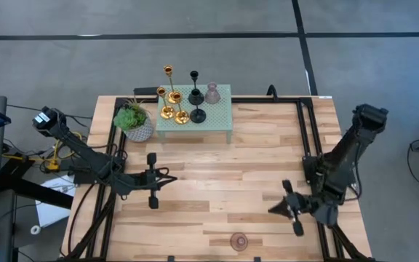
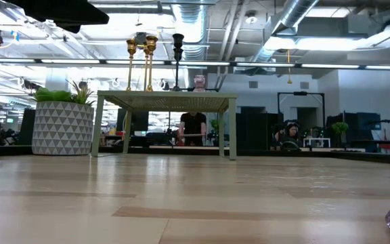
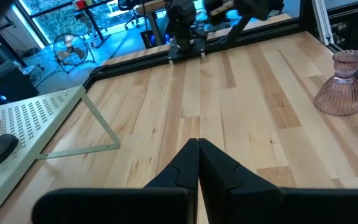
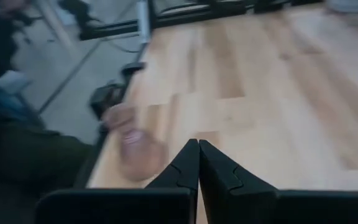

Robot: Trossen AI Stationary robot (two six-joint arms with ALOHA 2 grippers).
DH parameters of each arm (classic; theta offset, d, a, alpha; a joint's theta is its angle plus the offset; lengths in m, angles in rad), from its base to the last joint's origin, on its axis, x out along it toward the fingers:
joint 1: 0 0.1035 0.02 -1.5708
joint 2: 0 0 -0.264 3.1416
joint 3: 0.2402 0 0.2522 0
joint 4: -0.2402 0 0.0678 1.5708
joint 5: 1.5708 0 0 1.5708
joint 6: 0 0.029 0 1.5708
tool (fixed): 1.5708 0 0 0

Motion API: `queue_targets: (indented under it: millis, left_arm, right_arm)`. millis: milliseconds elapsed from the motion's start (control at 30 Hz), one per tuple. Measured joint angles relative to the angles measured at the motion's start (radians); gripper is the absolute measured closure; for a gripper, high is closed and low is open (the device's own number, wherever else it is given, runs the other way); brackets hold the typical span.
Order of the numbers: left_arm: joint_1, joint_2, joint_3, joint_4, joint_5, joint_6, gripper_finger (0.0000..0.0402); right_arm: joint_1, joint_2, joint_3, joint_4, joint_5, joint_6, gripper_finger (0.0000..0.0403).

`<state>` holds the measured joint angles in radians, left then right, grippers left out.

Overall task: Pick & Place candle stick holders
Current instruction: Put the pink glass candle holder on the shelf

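1. Arms sit low over the wooden table (image 1: pixel 217 182), 1 on each side, both reaching toward its middle.
2. The left arm stretches from the table's left edge inward, and the left gripper (image 1: pixel 167 179) rests near the left-centre of the boards; in its wrist view the 2 dark fingers (image 3: pixel 185 168) are pressed together with nothing between them.
3. The right arm folds down from the right edge, and the right gripper (image 1: pixel 273 209) points toward the table's centre and front; its wrist view shows its fingers (image 4: pixel 185 165) closed against each other, holding nothing.
4. A small pale-green stand (image 1: pixel 220 116) sits at the back of the table, with a perforated top and thin legs.
5. On the stand are 3 gold candle stick holders (image 1: pixel 172 98) grouped at its left side, 2 black holders (image 1: pixel 196 98) in the middle, and 1 pink holder (image 1: pixel 212 94) toward the right.
6. A second pink holder (image 1: pixel 238 241) stands upright on the bare boards near the front edge, well apart from the stand and from both grippers; the left wrist view shows it as a ribbed, translucent piece (image 3: pixel 341 84) with a flared rim.
7. A potted green plant (image 1: pixel 135 121) in a patterned pot stands just beside the stand's left end.
8. In the low view, people show in the room beyond the table.
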<state>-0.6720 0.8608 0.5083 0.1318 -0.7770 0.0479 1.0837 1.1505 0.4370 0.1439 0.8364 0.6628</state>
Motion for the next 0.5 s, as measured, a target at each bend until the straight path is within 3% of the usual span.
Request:
queue_targets:
  millis: [167, 500]
  left_arm:
    - [0.000, 0.000, 0.000, 0.000, 0.000, 0.000, 0.0393]
    - [0.000, 0.000, 0.000, 0.000, 0.001, -0.004, 0.0394]
  right_arm:
    - [0.040, 0.181, 0.018, 0.206, 0.001, -0.013, 0.0403]
    - [0.029, 0.575, 0.245, 0.216, 0.010, 0.043, 0.0403]
